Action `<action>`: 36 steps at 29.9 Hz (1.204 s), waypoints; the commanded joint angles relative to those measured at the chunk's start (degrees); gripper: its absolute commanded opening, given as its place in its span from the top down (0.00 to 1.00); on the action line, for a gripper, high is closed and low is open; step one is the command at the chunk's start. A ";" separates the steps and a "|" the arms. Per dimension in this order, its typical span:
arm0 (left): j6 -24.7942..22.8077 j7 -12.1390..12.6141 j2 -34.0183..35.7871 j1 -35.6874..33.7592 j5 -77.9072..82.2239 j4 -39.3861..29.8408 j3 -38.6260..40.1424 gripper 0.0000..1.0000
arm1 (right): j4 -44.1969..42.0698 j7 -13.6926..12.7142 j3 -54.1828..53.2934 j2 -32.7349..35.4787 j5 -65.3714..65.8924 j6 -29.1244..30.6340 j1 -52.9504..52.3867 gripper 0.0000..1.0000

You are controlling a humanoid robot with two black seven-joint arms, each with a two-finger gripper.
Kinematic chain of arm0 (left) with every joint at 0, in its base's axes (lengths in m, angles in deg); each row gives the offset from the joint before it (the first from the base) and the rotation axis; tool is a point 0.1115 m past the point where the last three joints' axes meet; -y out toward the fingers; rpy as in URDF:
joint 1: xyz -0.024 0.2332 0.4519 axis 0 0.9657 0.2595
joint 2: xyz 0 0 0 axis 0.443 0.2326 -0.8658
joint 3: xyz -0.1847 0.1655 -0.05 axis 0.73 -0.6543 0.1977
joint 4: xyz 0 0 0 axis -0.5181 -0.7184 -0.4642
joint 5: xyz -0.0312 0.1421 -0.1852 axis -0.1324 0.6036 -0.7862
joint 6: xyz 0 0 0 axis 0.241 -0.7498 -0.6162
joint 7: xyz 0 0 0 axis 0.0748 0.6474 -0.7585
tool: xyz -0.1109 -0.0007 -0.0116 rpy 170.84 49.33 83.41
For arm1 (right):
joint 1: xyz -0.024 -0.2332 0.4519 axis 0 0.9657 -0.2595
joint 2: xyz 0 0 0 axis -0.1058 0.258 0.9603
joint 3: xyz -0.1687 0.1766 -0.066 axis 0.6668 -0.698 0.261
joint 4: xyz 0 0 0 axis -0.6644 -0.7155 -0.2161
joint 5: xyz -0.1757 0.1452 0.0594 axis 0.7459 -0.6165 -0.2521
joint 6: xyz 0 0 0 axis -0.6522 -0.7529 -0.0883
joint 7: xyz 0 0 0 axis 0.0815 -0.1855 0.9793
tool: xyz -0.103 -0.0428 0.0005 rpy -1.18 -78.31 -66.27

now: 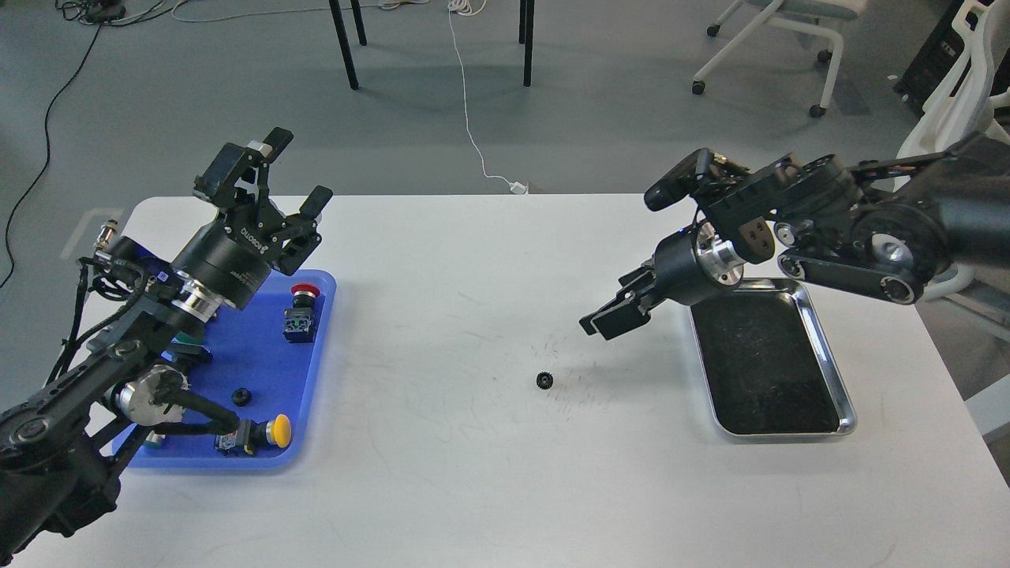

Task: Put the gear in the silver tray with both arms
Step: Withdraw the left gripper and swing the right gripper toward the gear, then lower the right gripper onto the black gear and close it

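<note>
At the far left, the left tool (293, 175) is raised above the shallow blue plastic tray (322, 331), its two black fingers spread wide apart and holding nothing. In that tray lie a red-capped push-button switch (302, 312), a yellow-capped push-button (268, 432) and a small black ring-shaped part (241, 395). Moving right across the white counter (442, 473), the small black toothed gear (544, 381) lies flat on the bare surface near the middle, well apart from both trays. Further right, the right tool (609, 318) hangs above the counter and points down toward the gear from its upper right; from this angle I cannot tell whether its dark flat fingers meet. At the far right, the shallow rectangular silver tray (830, 356) with its raised shiny rim and dark scuffed bottom sits empty. The gear looks light, stiff and hard, likely slippery on its teeth and apt to skid on the smooth counter. A pinch across its outer rim from above, with the fingers straddling it squarely, seems the safest hold.
</note>
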 commanded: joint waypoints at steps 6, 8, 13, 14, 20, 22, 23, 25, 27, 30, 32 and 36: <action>0.13 0.02 -0.04 0.17 -0.03 -1.15 0.44 0.02 | -5.18 0.00 8.94 -12.31 2.92 -8.49 0.89 0.06; 0.13 0.02 -0.04 0.25 -0.03 -1.32 0.44 0.02 | -5.88 0.00 10.43 -14.15 2.75 -11.57 2.55 0.08; 0.21 0.02 -0.04 0.87 0.06 -1.76 0.44 0.02 | -6.41 0.00 10.70 -15.39 2.74 -15.01 5.55 0.12; 0.21 0.02 -0.04 1.04 0.06 -1.94 0.44 0.02 | -6.50 0.00 10.70 -15.39 2.74 -15.53 6.16 0.13; 0.21 0.02 -0.13 1.48 0.06 -2.03 0.44 0.02 | -7.90 0.00 10.79 -16.18 2.74 -18.79 8.71 0.25; 0.21 0.02 -0.13 1.48 0.06 -2.20 0.44 0.02 | -8.34 0.00 10.88 -16.53 2.74 -19.23 8.80 0.30; 0.21 0.02 -0.13 1.48 0.06 -2.29 0.44 0.02 | -8.35 0.00 10.79 -16.62 2.74 -19.32 8.80 0.32; 0.21 0.02 -0.13 1.57 0.06 -2.47 0.44 0.02 | -8.61 0.00 10.88 -16.71 2.74 -19.32 8.80 0.33; 0.21 0.02 -0.22 1.57 0.06 -2.47 0.44 0.02 | -8.87 0.00 10.97 -16.80 2.83 -19.32 8.80 0.37; 0.21 0.02 -0.66 1.66 0.06 -2.55 0.44 0.02 | -9.66 0.00 11.49 -16.80 2.75 -19.32 8.80 0.48; 0.21 0.02 -0.66 1.66 0.06 -2.55 0.44 0.02 | -10.19 0.00 11.58 -16.80 2.83 -19.32 8.89 0.48; 0.21 0.02 -0.83 1.66 0.06 -2.55 0.44 0.02 | -10.54 0.00 11.67 -16.80 2.75 -19.32 8.89 0.48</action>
